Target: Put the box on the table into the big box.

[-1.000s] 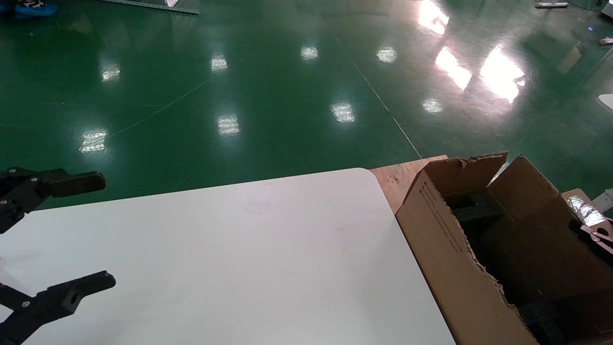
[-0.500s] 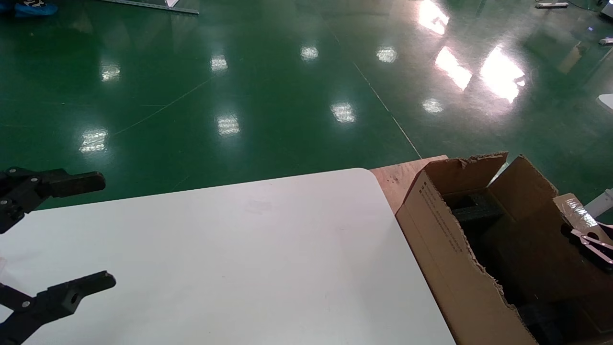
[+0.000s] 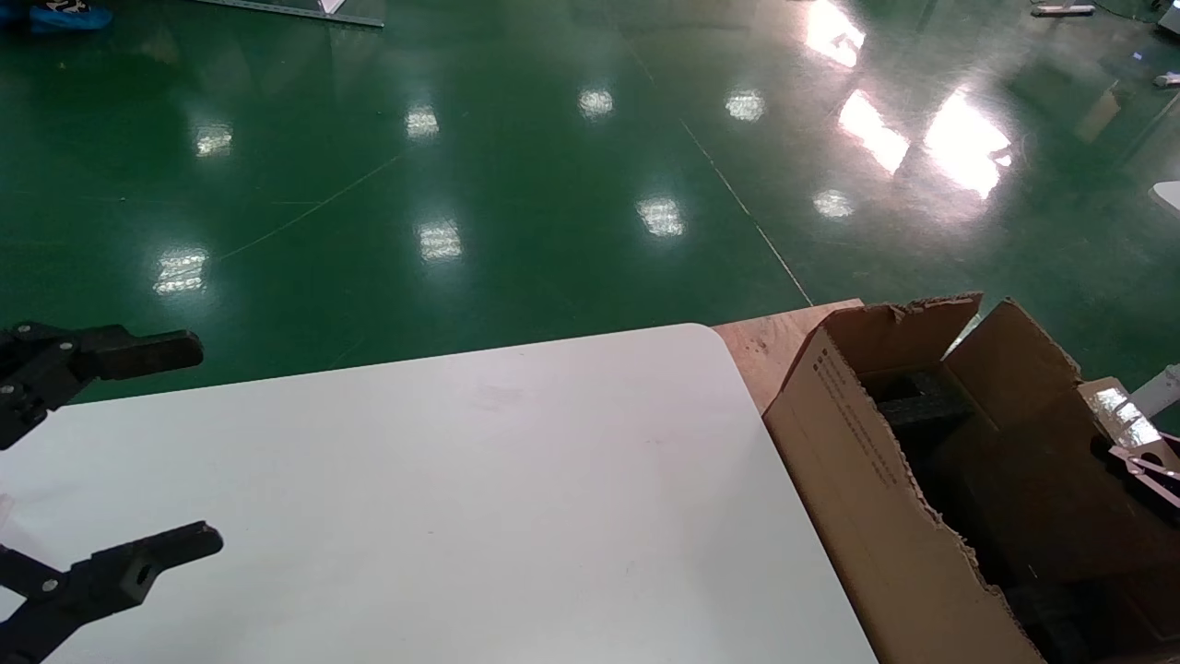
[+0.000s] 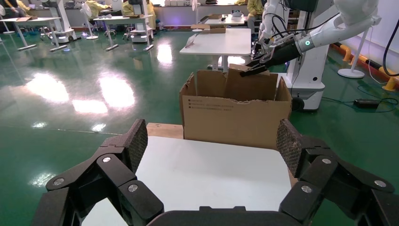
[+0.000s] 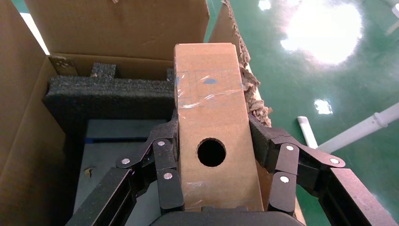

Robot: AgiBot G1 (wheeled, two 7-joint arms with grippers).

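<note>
One box [image 5: 211, 127]: I'm holding it in my right gripper [image 5: 214, 162], jaws closed on its two long sides, the broad face with the round hole facing my wrist camera. It's hanging over the opening of the big box [image 3: 862, 480], near the carton's wall farthest from the table, not resting on anything inside as far as I'm seeing. In the head view only its taped end [image 3: 1120, 415] is showing by the right gripper [image 3: 1148, 461].

One big box, sitting just off the right edge of the table [image 3: 461, 498], its printed side facing the tabletop, flaps torn and ragged. Inside I'm seeing black foam [image 5: 110, 89] along one wall and a flat grey panel [image 5: 120, 136] below it; how many foam blocks, I can't count. Open room is showing beside the foam under the held box.

One brown wooden board [image 3: 765, 341] is poking out past the table's far right rounded corner, under the carton.

One left gripper [image 3: 138, 461]: I'm holding it wide open and empty above the left edge of the table, well apart from the carton. Green floor [image 3: 461, 166] is lying beyond the far edge.
</note>
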